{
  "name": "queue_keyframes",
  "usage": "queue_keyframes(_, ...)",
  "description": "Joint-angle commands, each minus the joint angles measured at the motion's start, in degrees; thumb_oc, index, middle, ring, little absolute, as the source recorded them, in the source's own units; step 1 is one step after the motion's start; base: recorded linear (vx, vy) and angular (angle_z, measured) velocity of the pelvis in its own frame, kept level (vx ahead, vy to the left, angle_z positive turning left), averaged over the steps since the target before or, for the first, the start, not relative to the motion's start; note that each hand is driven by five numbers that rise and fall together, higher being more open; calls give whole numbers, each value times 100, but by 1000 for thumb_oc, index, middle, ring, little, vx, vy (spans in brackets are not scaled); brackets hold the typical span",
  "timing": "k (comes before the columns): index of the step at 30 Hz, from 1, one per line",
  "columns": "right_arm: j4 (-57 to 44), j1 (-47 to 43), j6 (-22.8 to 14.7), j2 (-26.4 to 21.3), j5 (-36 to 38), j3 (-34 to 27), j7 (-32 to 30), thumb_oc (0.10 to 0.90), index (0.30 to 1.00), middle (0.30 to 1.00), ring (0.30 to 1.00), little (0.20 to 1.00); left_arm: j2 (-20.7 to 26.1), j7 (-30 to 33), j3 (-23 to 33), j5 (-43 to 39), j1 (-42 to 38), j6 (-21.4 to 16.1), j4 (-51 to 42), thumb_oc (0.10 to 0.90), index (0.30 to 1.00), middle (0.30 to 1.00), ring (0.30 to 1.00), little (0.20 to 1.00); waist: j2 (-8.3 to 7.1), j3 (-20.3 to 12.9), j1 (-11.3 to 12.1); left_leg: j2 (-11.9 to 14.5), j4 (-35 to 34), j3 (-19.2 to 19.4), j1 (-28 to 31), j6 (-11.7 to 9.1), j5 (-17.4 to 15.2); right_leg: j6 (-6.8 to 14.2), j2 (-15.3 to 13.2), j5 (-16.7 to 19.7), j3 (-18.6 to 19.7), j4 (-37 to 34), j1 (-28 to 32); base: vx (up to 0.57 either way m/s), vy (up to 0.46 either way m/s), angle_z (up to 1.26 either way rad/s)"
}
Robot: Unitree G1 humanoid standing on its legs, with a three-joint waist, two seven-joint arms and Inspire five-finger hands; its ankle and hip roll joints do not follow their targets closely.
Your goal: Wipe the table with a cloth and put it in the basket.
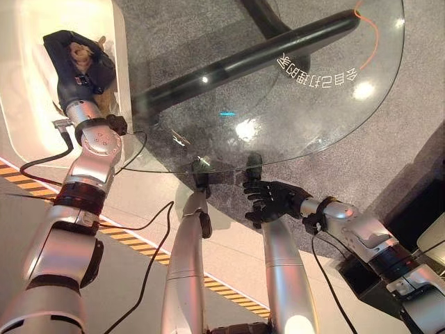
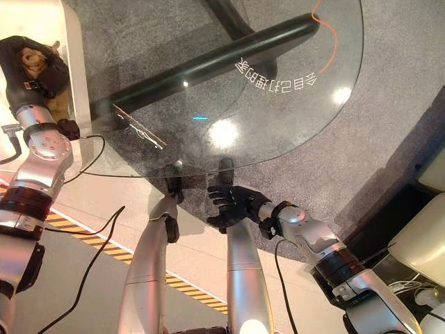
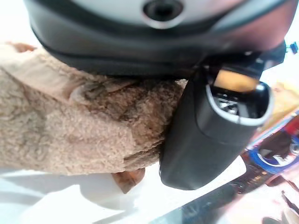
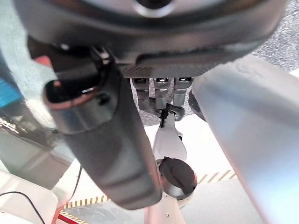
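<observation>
A fuzzy tan cloth is gripped in the left hand at the upper left of the frame, over a white basket set just beside the round glass table. The right hand is held open — fingers relaxed, nothing in them — below the table's near edge, lower centre.
</observation>
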Motion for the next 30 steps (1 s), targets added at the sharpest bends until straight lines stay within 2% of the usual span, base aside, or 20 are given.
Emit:
queue_keyframes(1, -286, 199, -236, 114, 441, 260, 22, 800, 900, 900, 900, 900, 429, 240, 335, -474, 85, 32, 381, 105, 305, 305, 305, 205, -170, -139, 51, -316, 114, 5, 84, -117, -303, 117, 426, 53, 127, -251, 51, 0, 0, 0)
queue_keyframes(2, -261, 177, -251, 130, 455, 263, 17, 800, 900, 900, 900, 900, 436, 202, 336, -524, 43, 42, 462, 144, 338, 338, 338, 244, -174, -139, 51, -315, 107, -4, 82, -122, -301, 124, 426, 55, 122, -250, 52, 0, 0, 0)
queue_keyframes(4, -243, 167, -285, 140, 460, 271, 29, 800, 900, 900, 900, 900, 444, 189, 333, -595, -10, 33, 560, 303, 474, 474, 474, 403, -189, -139, 47, -320, 107, -17, 79, -124, -306, 129, 428, 56, 113, -256, 55, 0, 0, 0)
queue_keyframes(5, -237, 165, -297, 149, 452, 276, 31, 800, 900, 900, 900, 900, 446, 193, 328, -616, -37, 56, 598, 325, 493, 493, 493, 425, -198, -139, 45, -321, 104, -24, 81, -124, -309, 133, 428, 58, 108, -260, 59, 0, 0, 0)
queue_keyframes(14, -179, 158, -429, 246, 474, 304, -57, 800, 900, 900, 900, 900, 540, 178, 352, -1173, -248, 284, 1043, 320, 488, 488, 488, 420, -222, -139, 55, -343, 55, -76, 172, -132, -317, 162, 392, 59, 41, -316, 159, 0, 0, 0)
queue_keyframes(15, -169, 156, -441, 263, 484, 311, -78, 800, 900, 900, 900, 900, 552, 138, 365, -1300, -263, 241, 1121, 385, 545, 545, 545, 485, -227, -139, 56, -343, 59, -80, 185, -134, -322, 167, 384, 55, 29, -313, 177, 0, 0, 0)
queue_keyframes(16, -166, 166, -475, 277, 485, 324, -128, 800, 900, 900, 900, 900, 555, 19, 399, -1393, -261, 196, 1198, 674, 792, 792, 792, 774, -233, -139, 59, -345, 63, -84, 194, -133, -329, 166, 380, 48, 19, -315, 193, 0, 0, 0)
queue_keyframes(17, -164, 169, -487, 279, 491, 329, -138, 800, 900, 900, 900, 900, 558, -27, 405, -1401, -267, 214, 1222, 800, 900, 900, 900, 900, -236, -139, 59, -342, 62, -84, 198, -131, -331, 167, 378, 45, 13, -314, 198, -8, -21, 3)
queue_keyframes(24, -223, 170, -509, 316, 534, 361, -214, 800, 900, 900, 900, 900, 564, -207, 340, -1456, -324, 125, 1274, 800, 900, 900, 900, 900, -240, -139, 82, -350, 26, -110, 244, -116, -320, 169, 365, 34, -28, -298, 240, -7, -19, 4)
queue_keyframes(30, -291, 319, -591, 338, 481, 376, -221, 800, 900, 900, 900, 900, 659, -125, 275, -1336, -371, -131, 1108, 800, 900, 900, 900, 900, -246, -139, 98, -363, 32, -120, 363, -87, -371, 178, 338, 19, -56, -313, 357, -1, -6, 0)
